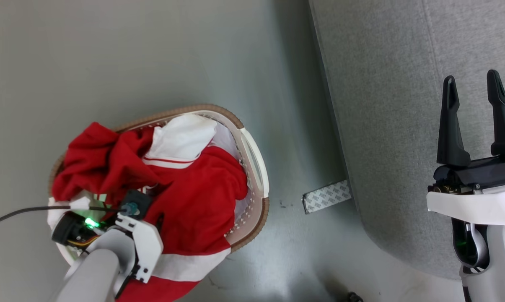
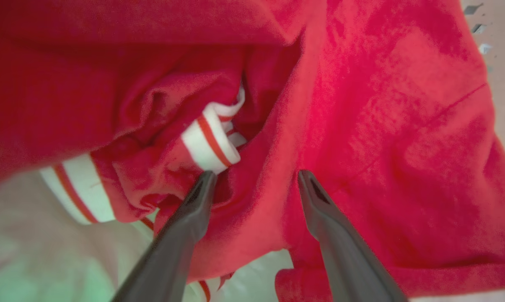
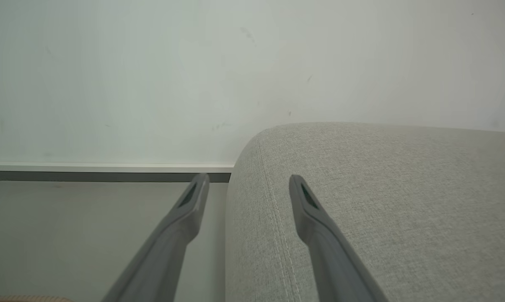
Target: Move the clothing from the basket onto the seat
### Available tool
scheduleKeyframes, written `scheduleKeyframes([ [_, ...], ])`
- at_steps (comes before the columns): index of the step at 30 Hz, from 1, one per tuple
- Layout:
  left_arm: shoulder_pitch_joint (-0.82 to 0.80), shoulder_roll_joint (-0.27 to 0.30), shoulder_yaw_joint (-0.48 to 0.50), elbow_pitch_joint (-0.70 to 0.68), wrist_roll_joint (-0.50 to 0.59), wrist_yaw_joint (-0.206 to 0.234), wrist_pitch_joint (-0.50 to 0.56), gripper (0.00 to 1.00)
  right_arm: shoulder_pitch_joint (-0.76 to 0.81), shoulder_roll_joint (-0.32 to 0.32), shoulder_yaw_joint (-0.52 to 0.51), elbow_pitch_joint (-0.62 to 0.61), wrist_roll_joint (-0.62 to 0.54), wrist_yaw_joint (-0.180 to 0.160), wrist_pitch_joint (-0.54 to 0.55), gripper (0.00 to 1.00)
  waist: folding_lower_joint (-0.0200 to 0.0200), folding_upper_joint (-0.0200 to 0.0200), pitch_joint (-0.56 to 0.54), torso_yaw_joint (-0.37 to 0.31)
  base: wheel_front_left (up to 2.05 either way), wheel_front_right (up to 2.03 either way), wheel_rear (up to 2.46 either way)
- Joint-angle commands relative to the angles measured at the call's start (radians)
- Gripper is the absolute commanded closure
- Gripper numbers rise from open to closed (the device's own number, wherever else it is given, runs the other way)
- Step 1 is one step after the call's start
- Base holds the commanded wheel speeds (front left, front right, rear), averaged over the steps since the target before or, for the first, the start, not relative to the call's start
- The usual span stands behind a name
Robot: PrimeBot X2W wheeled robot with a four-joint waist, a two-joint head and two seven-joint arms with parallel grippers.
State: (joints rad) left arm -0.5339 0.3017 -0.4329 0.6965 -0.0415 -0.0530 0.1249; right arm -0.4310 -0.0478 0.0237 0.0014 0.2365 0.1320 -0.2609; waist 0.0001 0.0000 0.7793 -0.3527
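Observation:
The clothing is a heap of bright red fabric with white panels that fills the cream basket with its tan rim, low on the left in the head view. My left arm reaches down into the heap, and its fingers are hidden there. In the left wrist view the left gripper is open, with a fold of the red clothing between its tips and a striped white cuff by the left finger. My right gripper stands open and empty above the grey seat. In the right wrist view the seat's rounded edge shows between the fingers.
Grey floor surrounds the basket, with a gap between it and the seat. A patterned strip lies on the floor at the seat's base. A black cable runs left from my left wrist. A pale wall with a baseboard stands beyond the seat.

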Motion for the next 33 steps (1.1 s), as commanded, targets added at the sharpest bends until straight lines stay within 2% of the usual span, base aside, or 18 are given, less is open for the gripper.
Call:
scheduleKeyframes([
  [1, -0.013, 0.01, 0.002, 0.006, -0.014, -0.005, 0.002, 0.0, -0.015, 0.0, 0.0, -0.004, 0.007, -0.002, -0.002, 0.0, -0.0001, 0.0, 0.025, -0.007, 0.0, 0.0, 0.0],
  [6, -0.021, 0.01, -0.003, 0.017, -0.018, 0.0, 0.001, 0.0, -0.021, 0.0, 0.001, -0.002, 0.016, -0.002, -0.002, 0.0, -0.0001, 0.0, 0.046, -0.008, 0.0, 0.0, 0.0],
  [10, -0.036, -0.006, -0.015, 0.025, -0.026, -0.014, -0.01, 0.01, -0.022, -0.001, 0.004, 0.001, 0.026, -0.002, -0.002, 0.0, -0.0001, 0.0, 0.055, -0.009, 0.0, 0.0, 0.0],
  [11, -0.04, -0.012, -0.019, 0.025, -0.03, -0.018, -0.013, 1.0, -0.021, -0.001, 0.004, 0.003, 0.026, -0.002, -0.002, 0.0, -0.0001, 0.0, 0.053, -0.007, 0.0, 0.0, 0.0],
  [15, -0.041, -0.039, -0.02, 0.032, -0.059, -0.029, -0.028, 1.0, -0.003, -0.001, -0.005, 0.022, 0.011, -0.002, -0.002, 0.0, -0.0001, 0.0, 0.017, 0.008, 0.0, 0.0, 0.0],
  [19, -0.01, -0.084, -0.007, 0.03, -0.112, -0.04, -0.073, 1.0, 0.025, -0.001, -0.027, 0.046, -0.015, -0.002, -0.002, 0.0, -0.0001, 0.0, -0.066, 0.04, 0.0, 0.0, 0.0],
  [27, 0.097, -0.175, 0.003, -0.023, -0.251, -0.067, -0.131, 1.0, 0.117, -0.002, -0.09, 0.095, -0.1, -0.002, -0.002, 0.0, -0.0001, 0.0, -0.31, 0.133, 0.0, 0.0, 0.0],
  [33, 0.177, -0.207, -0.011, -0.123, -0.332, -0.072, -0.119, 1.0, 0.195, -0.002, -0.125, 0.128, -0.147, -0.002, -0.002, 0.0, -0.0001, 0.0, -0.483, 0.198, 0.0, 0.0, 0.0],
])
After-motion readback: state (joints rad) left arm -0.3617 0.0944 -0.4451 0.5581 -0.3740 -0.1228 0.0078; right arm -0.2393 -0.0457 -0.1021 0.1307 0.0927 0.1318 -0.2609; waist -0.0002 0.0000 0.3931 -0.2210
